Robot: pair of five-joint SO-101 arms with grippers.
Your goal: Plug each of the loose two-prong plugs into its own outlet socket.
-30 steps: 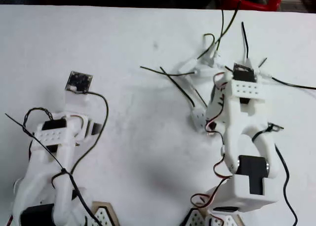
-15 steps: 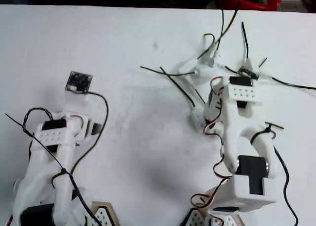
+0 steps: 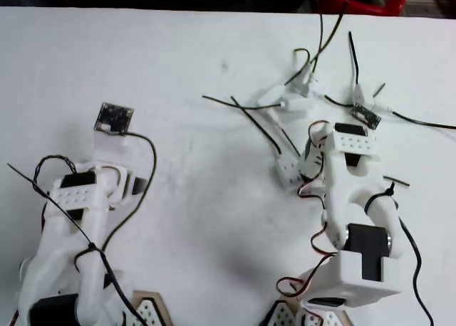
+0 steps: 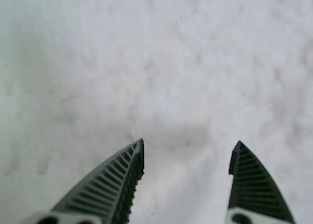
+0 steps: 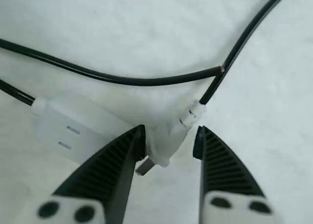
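Note:
My right gripper point(image 5: 171, 129) is open over a white two-prong plug point(image 5: 168, 138). The plug's black cord point(image 5: 146, 79) runs off across the table, and a metal prong point(image 5: 142, 168) shows below one finger. A white outlet socket point(image 5: 73, 131) with two slots lies right beside the plug. In the high view the right arm point(image 3: 349, 162) stands over this spot, with a white socket point(image 3: 288, 171) at its side. Farther back lie more white plugs and sockets point(image 3: 285, 98) on black cords. My left gripper point(image 4: 188, 145) hangs open over bare white table.
The left arm point(image 3: 78, 198) is folded near the front left, its camera board point(image 3: 114, 117) ahead of it. Loose black cords point(image 3: 249, 119) cross the table's back right. Another white connector point(image 3: 358, 93) lies behind the right arm. The white table point(image 3: 178, 70) is bare at centre and left.
The right arm has drawn back a little toward the table's front edge, but is still at the cluster of plugs and cords. The left arm has not moved.

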